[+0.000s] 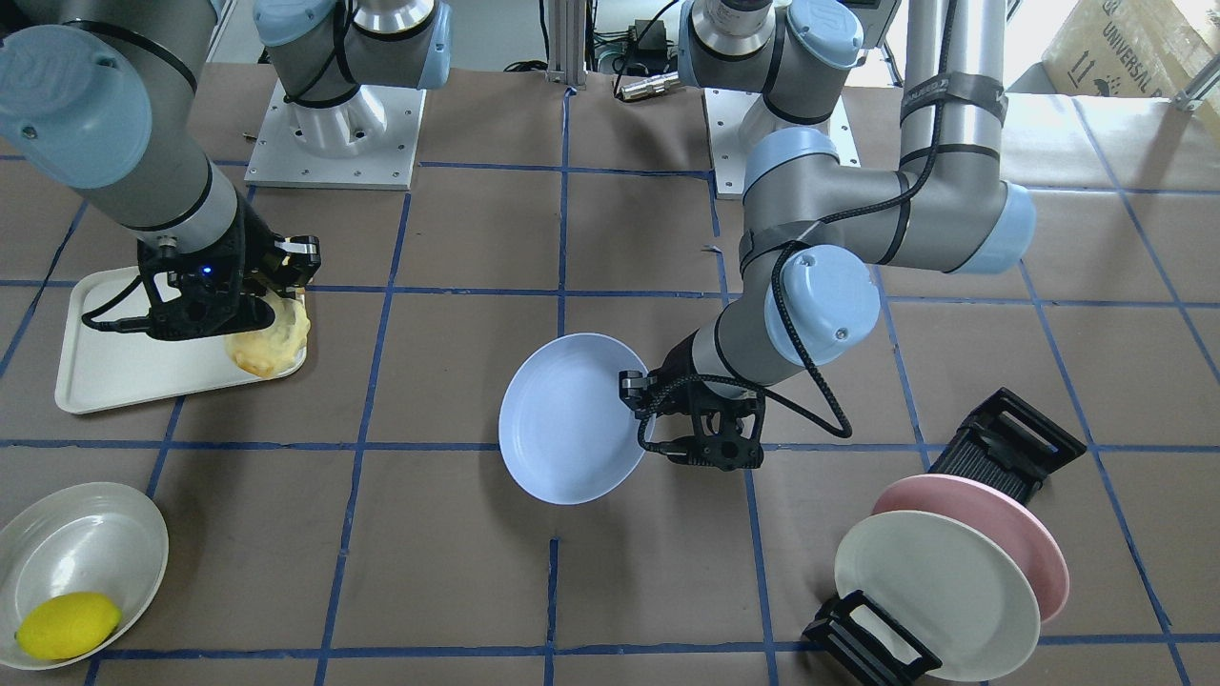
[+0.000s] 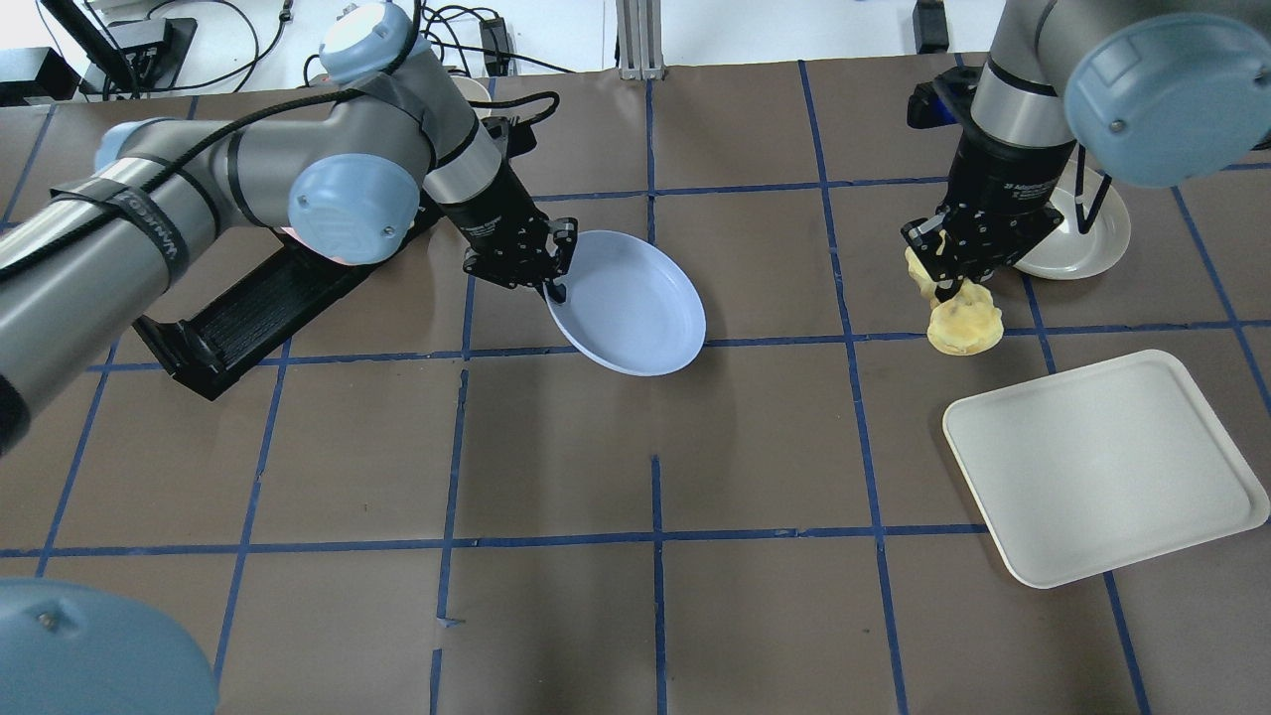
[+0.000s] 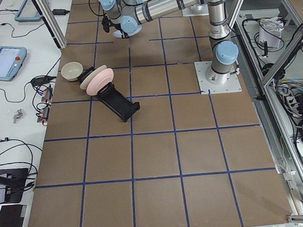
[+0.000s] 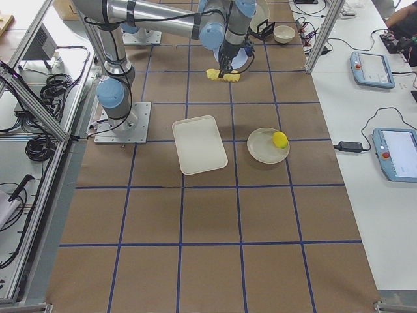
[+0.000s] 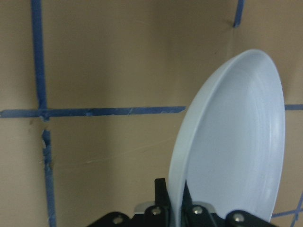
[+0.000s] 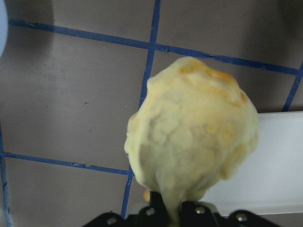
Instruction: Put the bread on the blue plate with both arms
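Observation:
My left gripper (image 2: 551,288) is shut on the near rim of the blue plate (image 2: 631,303) and holds it tilted above the middle of the table. The plate also shows in the front view (image 1: 567,419) and in the left wrist view (image 5: 236,142). My right gripper (image 2: 948,283) is shut on one end of the bread (image 2: 963,323), a bumpy golden-yellow loaf that hangs below it above the table. The bread fills the right wrist view (image 6: 194,137). The two grippers are about two floor squares apart.
A white tray (image 2: 1102,467) lies near the bread on the right side. A cream bowl (image 1: 81,543) holds a lemon (image 1: 67,624). A pink plate (image 1: 1010,534) and a cream plate (image 1: 934,591) stand in a black rack (image 2: 248,308) on the left.

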Controlling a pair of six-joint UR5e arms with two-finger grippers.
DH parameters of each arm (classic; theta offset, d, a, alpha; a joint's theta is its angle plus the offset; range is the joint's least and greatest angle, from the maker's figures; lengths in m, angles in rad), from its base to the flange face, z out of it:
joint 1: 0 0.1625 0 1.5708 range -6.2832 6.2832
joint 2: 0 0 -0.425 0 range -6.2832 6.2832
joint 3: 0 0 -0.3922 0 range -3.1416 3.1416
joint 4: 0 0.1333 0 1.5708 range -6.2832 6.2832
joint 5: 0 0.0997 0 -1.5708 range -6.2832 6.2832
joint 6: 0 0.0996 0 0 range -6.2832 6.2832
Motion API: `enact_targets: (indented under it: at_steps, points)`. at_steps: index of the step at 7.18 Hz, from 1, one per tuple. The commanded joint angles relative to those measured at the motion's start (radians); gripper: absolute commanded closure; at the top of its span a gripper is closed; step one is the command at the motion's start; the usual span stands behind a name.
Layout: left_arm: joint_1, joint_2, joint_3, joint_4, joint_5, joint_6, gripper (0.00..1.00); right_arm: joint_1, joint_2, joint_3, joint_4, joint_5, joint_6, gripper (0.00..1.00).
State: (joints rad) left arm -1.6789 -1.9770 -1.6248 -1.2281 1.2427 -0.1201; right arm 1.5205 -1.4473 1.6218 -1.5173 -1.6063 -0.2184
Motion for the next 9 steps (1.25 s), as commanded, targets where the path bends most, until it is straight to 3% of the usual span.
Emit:
enact_targets:
  at_steps: [1,2,4,5,6,8,9]
  points:
    - [-0.01,-0.045,-0.077,0.176,-0.034,-0.004,0.92,0.033,-0.022,0.006,0.005,0.009,0.08,0.86]
    - [-0.007,-0.048,-0.099,0.22,-0.055,-0.013,0.86,0.052,-0.022,0.004,0.003,0.002,0.096,0.86]
    - [-0.012,-0.033,-0.106,0.222,-0.042,-0.102,0.15,0.061,-0.022,0.004,0.003,0.0,0.105,0.85]
    - [0.001,0.002,-0.107,0.211,-0.025,-0.099,0.01,0.061,-0.024,0.004,0.003,0.002,0.105,0.85]
    - [0.017,0.068,-0.093,0.161,0.082,-0.095,0.0,0.061,-0.022,0.006,0.003,0.002,0.106,0.85]
    - [0.077,0.198,-0.031,-0.096,0.13,-0.049,0.0,0.061,-0.022,0.042,-0.012,0.003,0.116,0.85]
    - [0.079,0.246,-0.005,-0.169,0.252,-0.002,0.0,0.079,-0.01,0.041,-0.038,0.003,0.163,0.85]
